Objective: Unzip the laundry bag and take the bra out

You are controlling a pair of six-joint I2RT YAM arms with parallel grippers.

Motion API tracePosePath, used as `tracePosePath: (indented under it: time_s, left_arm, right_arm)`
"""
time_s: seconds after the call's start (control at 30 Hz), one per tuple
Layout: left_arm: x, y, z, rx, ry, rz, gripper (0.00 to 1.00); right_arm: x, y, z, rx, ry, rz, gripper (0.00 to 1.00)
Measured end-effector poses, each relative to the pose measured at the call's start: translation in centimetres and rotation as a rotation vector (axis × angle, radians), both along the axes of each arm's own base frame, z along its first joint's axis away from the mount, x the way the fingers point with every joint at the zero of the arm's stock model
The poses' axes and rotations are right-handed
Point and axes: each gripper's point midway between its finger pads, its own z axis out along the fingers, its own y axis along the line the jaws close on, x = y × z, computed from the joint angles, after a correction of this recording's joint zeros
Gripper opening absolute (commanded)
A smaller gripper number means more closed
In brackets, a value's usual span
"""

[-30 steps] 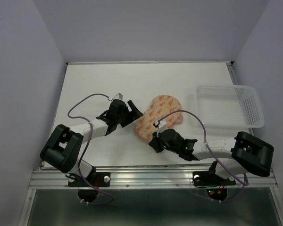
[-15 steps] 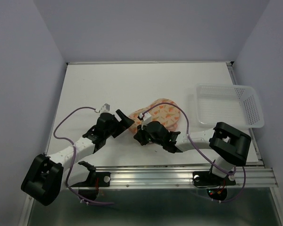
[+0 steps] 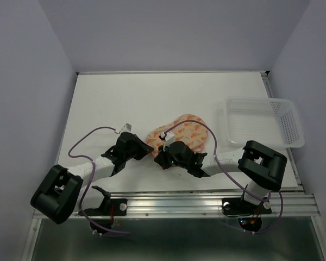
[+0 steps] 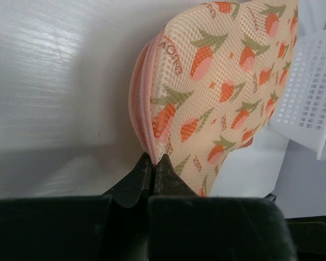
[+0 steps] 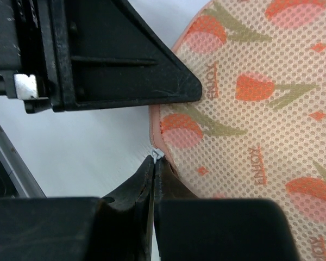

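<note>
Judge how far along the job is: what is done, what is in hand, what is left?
Done: both grippers grip the laundry bag. In hand: the left gripper pinches the pink zip edge; the right gripper pinches the metal zip pull beside it. Left: the zip looks shut where visible, so opening it and taking out the bra, not in view, remain.

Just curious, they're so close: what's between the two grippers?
The pink zip edge of the laundry bag, pinched by the left gripper and right gripper; right wrist view shows it.
</note>
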Motion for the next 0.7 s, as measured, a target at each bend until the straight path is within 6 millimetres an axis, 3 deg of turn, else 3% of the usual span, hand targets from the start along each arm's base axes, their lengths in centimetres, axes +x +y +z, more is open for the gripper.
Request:
tracePosePath:
  time_s: [0.23,0.37,0.5,0.63,0.7]
  left_arm:
    - [0.5,-0.3,0.1,0.018,-0.005,-0.015,0.00]
    - [1.3,-0.3,-0.2,0.039,-0.001,-0.021,0.00]
    - [1.7,-1.1,-0.2,0.048,0.008,-0.062,0.00]
    - [3.3,-2.1,0.3,0.064,0.004,-0.104,0.13]
    - [4.3,-2.4,0.7,0.077,0.000,-0.121,0.37]
  right_arm:
    - [-1.3,-2.8,-0.8,-0.006,0.017,-0.021,0.01]
    - [-2.2,-5.7,-0.6,-0.011,0.012,-0.059,0.01]
    - [-2.3,-6.8,0.1,0.002,-0.004,-0.082,0.01]
    - [-2.2,-6.8,-0.1,-0.006,-0.003,-0.083,0.01]
    - [-1.9,-6.3,-0.4,-0.018,0.002,-0.080,0.01]
